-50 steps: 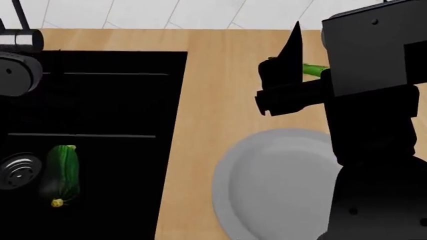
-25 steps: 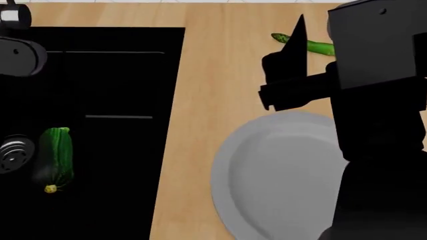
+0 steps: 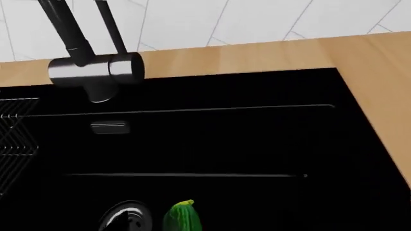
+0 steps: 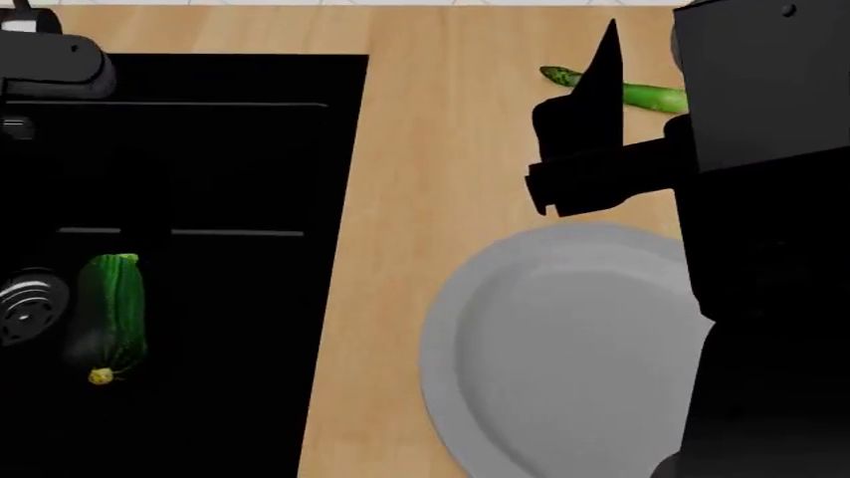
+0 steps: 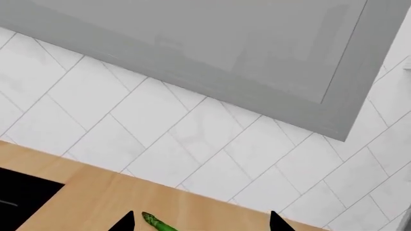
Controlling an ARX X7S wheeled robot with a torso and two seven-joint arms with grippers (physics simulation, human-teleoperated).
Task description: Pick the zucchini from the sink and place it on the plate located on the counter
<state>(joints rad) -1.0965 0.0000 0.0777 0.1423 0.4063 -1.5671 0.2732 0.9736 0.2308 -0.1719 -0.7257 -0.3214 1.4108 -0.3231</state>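
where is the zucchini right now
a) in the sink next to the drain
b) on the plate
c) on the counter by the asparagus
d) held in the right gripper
a: the zucchini lies on the floor of the black sink, right beside the round metal drain; the plate holds nothing.

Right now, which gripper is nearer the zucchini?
Left, judging by its wrist camera: the zucchini lies just below it in the sink, though the left gripper itself is only partly in view. The right gripper hangs over the counter, beyond the plate.
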